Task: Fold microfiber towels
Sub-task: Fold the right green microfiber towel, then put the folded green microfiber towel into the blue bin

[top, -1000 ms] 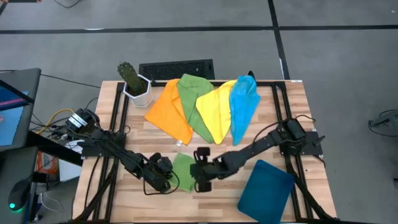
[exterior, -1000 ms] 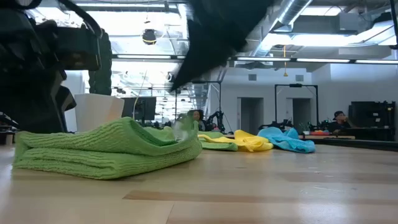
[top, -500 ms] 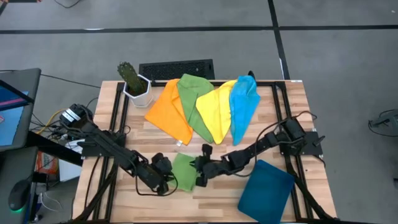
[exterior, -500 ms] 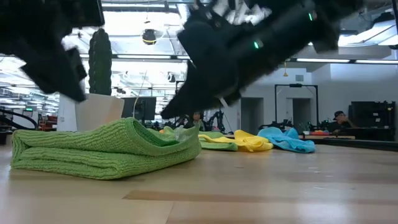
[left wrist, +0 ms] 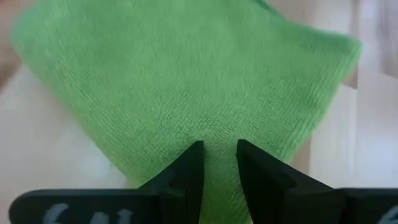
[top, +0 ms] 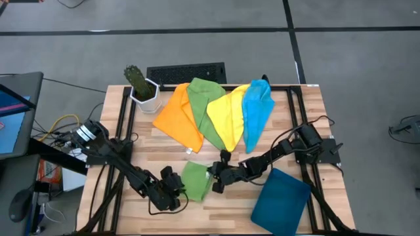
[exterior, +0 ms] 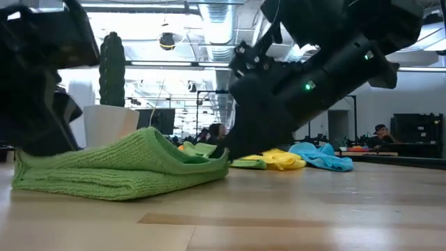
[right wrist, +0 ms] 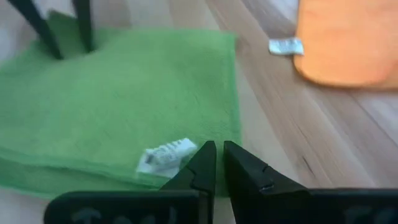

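Nearest, the left gripper [left wrist: 216,163], fingers slightly apart, pressed on the folded green towel [top: 195,181] at the counter's [top: 298,131] front; the right gripper [right wrist: 219,163], nearly closed, met its opposite edge. Beyond lay orange [top: 178,115], green [top: 203,105], yellow [top: 228,115] and blue [top: 256,108] towels.

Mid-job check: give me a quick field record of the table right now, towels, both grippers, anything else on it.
folded towel: green towel, front centre, flat on table
unfolded towels: orange, green, yellow, blue, fanned at back
left gripper: on folded towel's left edge, fingers narrowly apart over the cloth
right gripper: at its right edge by the tag, nearly closed
tray: teal, front right
cactus pot: back left
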Action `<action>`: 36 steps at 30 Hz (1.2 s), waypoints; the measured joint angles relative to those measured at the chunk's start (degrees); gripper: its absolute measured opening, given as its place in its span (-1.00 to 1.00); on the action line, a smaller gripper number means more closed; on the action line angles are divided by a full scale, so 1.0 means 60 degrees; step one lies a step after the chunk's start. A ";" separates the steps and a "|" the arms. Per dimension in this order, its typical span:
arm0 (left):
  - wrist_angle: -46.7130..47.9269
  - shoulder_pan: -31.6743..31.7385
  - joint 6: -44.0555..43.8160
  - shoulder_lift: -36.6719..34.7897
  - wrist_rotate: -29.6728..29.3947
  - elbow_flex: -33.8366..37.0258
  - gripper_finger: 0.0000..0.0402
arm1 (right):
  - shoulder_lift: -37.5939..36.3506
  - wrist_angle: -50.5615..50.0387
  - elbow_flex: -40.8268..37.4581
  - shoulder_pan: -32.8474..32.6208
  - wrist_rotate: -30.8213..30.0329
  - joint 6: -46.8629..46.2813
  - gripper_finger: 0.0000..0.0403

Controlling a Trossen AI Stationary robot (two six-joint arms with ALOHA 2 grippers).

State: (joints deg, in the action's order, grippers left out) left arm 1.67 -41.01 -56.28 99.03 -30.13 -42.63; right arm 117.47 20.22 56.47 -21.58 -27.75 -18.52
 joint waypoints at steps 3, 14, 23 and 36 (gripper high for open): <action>-0.0108 -0.0067 -0.0231 0.0209 -0.0007 -0.0007 -0.56 | -0.0163 0.0197 -0.0036 -0.0120 -0.0693 -0.0046 -0.72; -0.0659 -0.0118 -0.0268 0.0244 -0.0340 0.0000 -0.56 | 0.1066 0.3293 0.1141 -0.1272 -0.0356 0.1134 -0.72; -0.0703 -0.0114 -0.0279 0.0244 -0.0457 0.0000 -0.56 | 0.2492 0.2758 0.1960 -0.1474 0.0657 0.0110 -0.72; -0.0117 -0.0127 0.0194 -0.1452 -0.0660 0.0007 -0.56 | -0.0078 -0.0288 0.1981 -0.1224 -0.0570 0.0885 -0.72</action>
State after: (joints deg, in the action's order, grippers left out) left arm 0.97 -41.77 -55.11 90.31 -34.09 -42.59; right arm 117.00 18.49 68.36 -28.93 -31.17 -13.20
